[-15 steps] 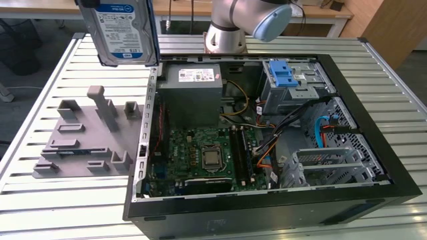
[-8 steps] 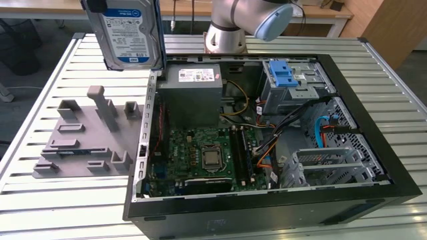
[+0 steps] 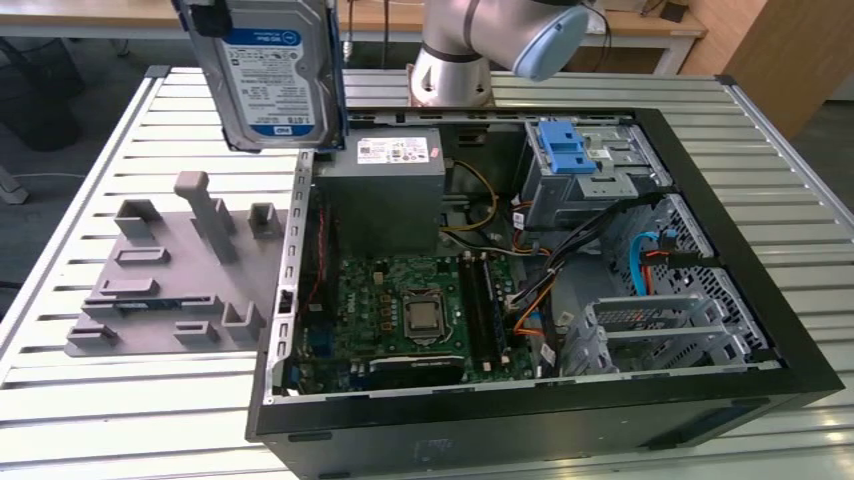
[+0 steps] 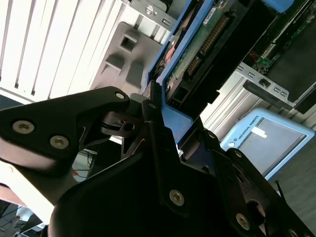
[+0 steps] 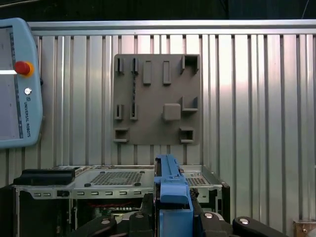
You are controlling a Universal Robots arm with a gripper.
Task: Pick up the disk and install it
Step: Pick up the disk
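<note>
The disk (image 3: 274, 80) hangs upright in the air at the exterior view's upper left, label facing the camera, above the far left corner of the open computer case (image 3: 747, 395). My gripper (image 4: 170, 121) is shut on its blue frame. In the second wrist view the disk's green circuit board (image 4: 197, 54) faces out from between the black fingers (image 4: 150, 111). In the first wrist view the blue frame edge (image 5: 170, 182) sticks up between the jaws of the gripper (image 5: 173, 219).
Inside the case are a grey power supply box (image 3: 380, 190), a silver drive cage with a blue latch (image 3: 574, 160) and the motherboard (image 3: 414, 310). A grey fixture plate (image 3: 160, 280) lies on the slatted table. A teach pendant (image 5: 19, 84) lies to the left of the plate in the first wrist view.
</note>
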